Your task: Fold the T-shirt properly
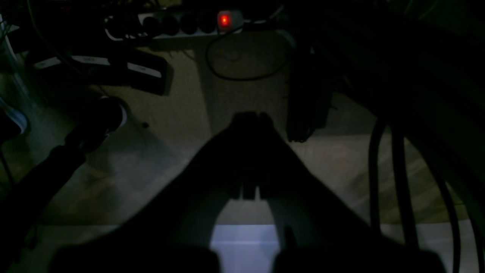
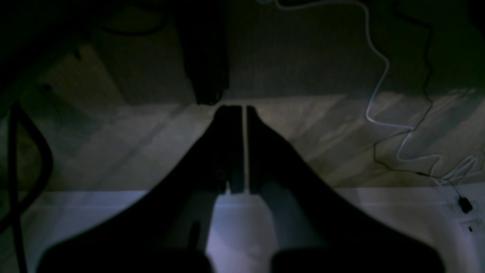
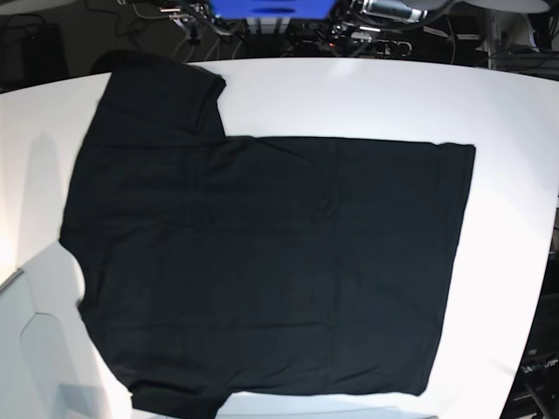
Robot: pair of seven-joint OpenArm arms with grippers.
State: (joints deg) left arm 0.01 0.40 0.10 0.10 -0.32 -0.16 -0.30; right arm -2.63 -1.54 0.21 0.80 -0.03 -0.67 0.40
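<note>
The black T-shirt point(image 3: 262, 262) lies spread flat on the white table point(image 3: 367, 96), turned sideways. Its hem is on the right and both sleeves are on the left, one at the far left corner point(image 3: 162, 87) and one at the near edge point(image 3: 175, 403). Parts of both arms show at the top edge of the base view. In the left wrist view my left gripper point(image 1: 250, 117) is shut and holds nothing, pointing past a white edge at a dim floor. My right gripper point(image 2: 244, 110) is likewise shut and holds nothing, over the floor. No cloth appears in either wrist view.
A power strip with a glowing red switch point(image 1: 224, 19) and dark cables lie on the floor ahead of the left gripper. A white cable point(image 2: 379, 76) snakes across the floor to the right of the right gripper. Equipment and a blue screen point(image 3: 275, 9) stand behind the table.
</note>
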